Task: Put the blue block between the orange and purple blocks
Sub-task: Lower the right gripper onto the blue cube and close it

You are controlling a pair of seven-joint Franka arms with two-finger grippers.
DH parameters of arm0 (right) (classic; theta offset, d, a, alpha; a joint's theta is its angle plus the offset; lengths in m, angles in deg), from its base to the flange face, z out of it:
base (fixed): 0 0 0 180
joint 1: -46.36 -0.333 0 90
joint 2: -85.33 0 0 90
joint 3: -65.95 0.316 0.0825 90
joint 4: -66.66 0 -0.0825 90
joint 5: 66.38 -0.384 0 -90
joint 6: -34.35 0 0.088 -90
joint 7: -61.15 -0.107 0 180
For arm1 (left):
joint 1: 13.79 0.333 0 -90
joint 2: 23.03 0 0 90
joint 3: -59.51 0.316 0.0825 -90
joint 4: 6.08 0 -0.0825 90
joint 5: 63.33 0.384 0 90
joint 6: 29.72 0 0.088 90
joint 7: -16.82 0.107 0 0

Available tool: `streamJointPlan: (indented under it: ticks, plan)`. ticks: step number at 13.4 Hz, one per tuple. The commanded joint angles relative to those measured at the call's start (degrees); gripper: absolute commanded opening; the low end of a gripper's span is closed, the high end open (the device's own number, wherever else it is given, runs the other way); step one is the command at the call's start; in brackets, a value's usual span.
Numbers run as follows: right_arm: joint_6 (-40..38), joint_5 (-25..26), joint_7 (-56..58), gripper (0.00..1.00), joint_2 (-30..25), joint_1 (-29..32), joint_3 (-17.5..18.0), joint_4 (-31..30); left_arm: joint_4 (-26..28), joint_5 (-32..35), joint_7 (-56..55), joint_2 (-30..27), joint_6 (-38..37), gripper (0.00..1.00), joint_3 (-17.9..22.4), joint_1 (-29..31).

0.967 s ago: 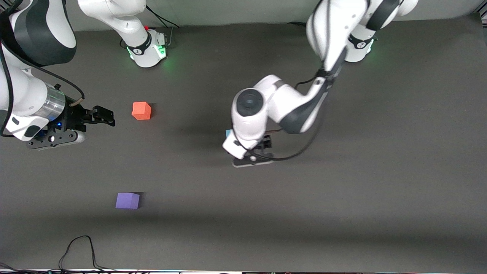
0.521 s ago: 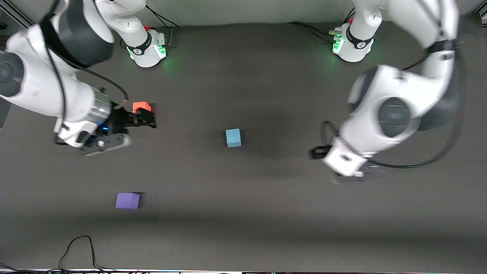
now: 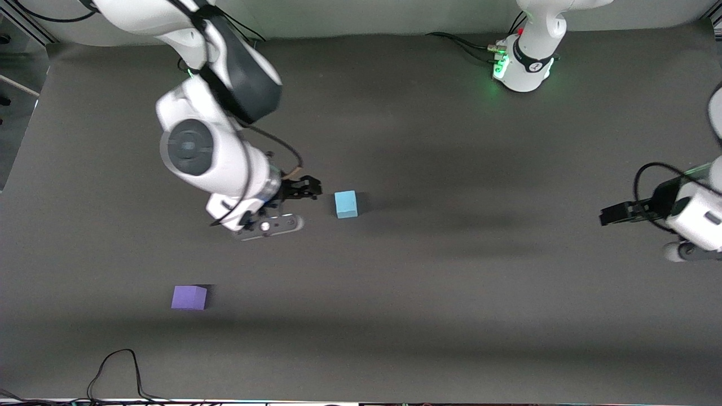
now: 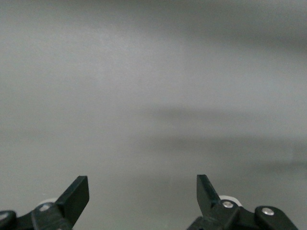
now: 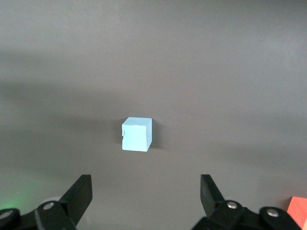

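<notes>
The blue block (image 3: 346,203) lies alone near the table's middle and also shows in the right wrist view as the blue block (image 5: 136,134). My right gripper (image 3: 311,189) hovers just beside it, toward the right arm's end, open and empty (image 5: 144,194). The purple block (image 3: 189,297) sits nearer the front camera, toward the right arm's end. In the front view the right arm hides the orange block; only a corner of the orange block (image 5: 299,211) shows in the right wrist view. My left gripper (image 3: 608,215) waits open at the left arm's end, open over bare table (image 4: 143,194).
A dark grey mat (image 3: 451,316) covers the table. A black cable (image 3: 115,366) loops at the table's front edge toward the right arm's end. The two arm bases (image 3: 524,62) stand along the table's back edge.
The left arm pulled away from over the blue block to its own end of the table. The right arm swung from beside the orange block to beside the blue block. Both grippers stayed open.
</notes>
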State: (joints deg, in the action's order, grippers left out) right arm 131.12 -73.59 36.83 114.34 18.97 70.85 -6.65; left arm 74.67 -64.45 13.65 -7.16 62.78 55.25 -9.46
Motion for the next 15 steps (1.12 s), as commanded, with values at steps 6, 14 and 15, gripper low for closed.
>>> streamJointPlan:
  ticks: [6,14,15]
  plan:
    - [7.8,1.1,-5.2,1.00,1.1,-5.4,-0.7,-10.1,7.0,3.1,4.3,-7.6,0.3,1.00,-0.8,0.5]
    - [34.5,1.6,-12.1,1.00,4.4,-11.6,-1.1,-26.4,11.9,3.1,4.7,-12.6,1.7,1.00,2.8,-4.2]
    - [36.6,1.7,-12.1,1.00,5.0,-12.4,-1.2,-27.4,11.6,3.1,4.7,-12.6,1.4,1.00,2.8,-4.3]
